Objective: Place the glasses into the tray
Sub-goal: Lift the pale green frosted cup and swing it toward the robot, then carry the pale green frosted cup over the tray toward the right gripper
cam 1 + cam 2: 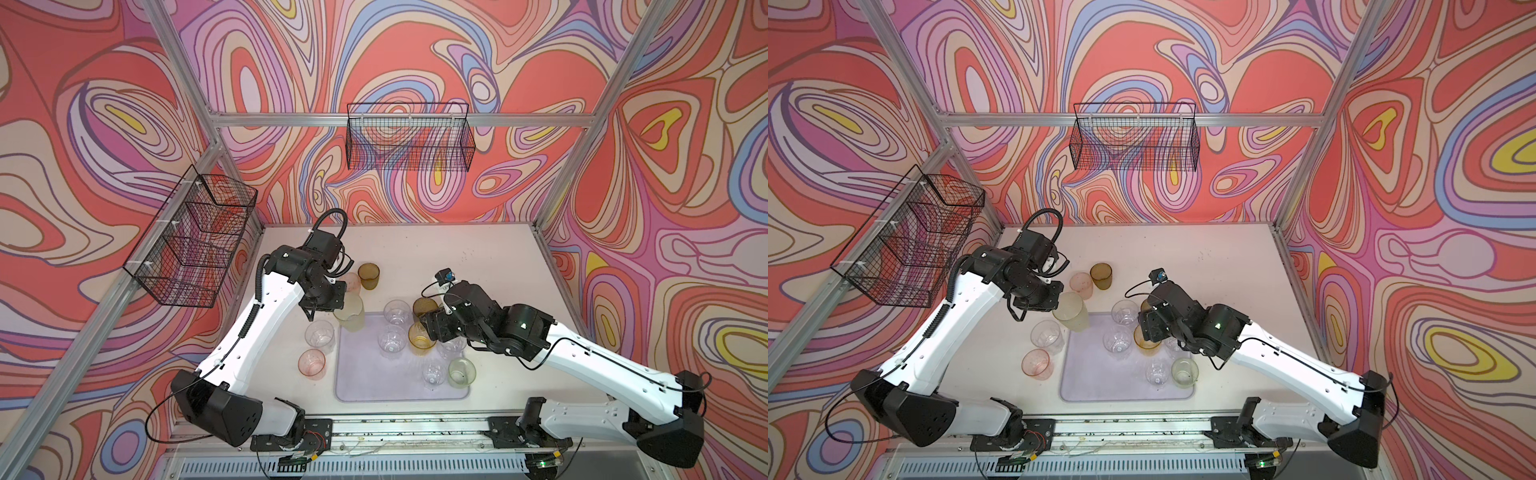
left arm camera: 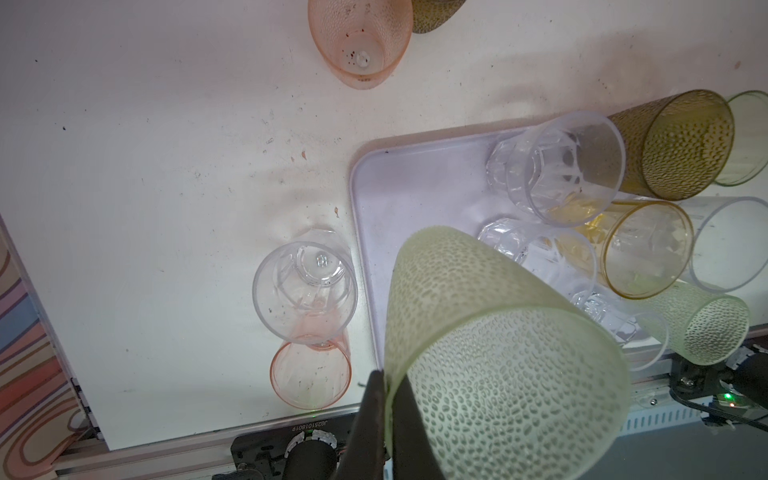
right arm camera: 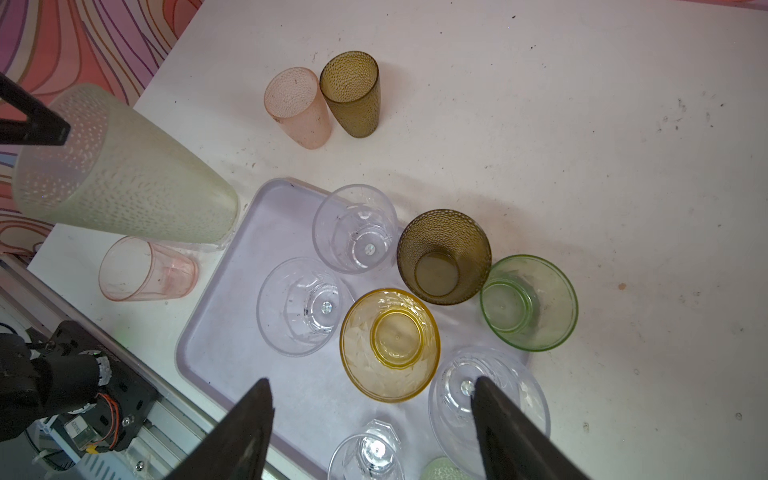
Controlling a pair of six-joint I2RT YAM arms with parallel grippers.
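In both top views the left tool (image 1: 334, 304) (image 1: 1057, 302) is pinching the rim of a tall pale green tumbler (image 1: 350, 314) (image 1: 1071, 312). The tumbler is leaning over the far left corner of the tray (image 1: 374, 384) (image 1: 1100, 388); I cannot tell whether its base is touching. The tray is lying on the table (image 1: 478, 257) (image 1: 1217, 257), toward the near edge. The right tool (image 1: 424, 328) (image 1: 1144, 330) is hovering over the tray's far right part, next to an amber glass (image 1: 419, 341) (image 1: 1144, 345). A clear tumbler (image 1: 320, 336) (image 1: 1045, 336) and a pink tumbler (image 1: 311, 364) (image 1: 1037, 363) are standing on the table just left of the tray.

In the left wrist view the left tool (image 2: 384, 378) is clamping the tall pale green tumbler (image 2: 498, 353). Its fingers (image 2: 374, 415) are sitting narrow on either side of the wall. The tray (image 2: 399, 187) is showing beyond it, with several glasses in it.

In the right wrist view the right tool (image 3: 372, 384) is standing wide over the tray (image 3: 232, 345), gripping nothing. The amber glass (image 3: 390, 345) is sitting just beyond its fingers (image 3: 249, 436). A pink dotted tumbler (image 3: 297, 108) and an olive-brown tumbler (image 3: 351, 93) are standing side by side on the table, a short way beyond the tray.
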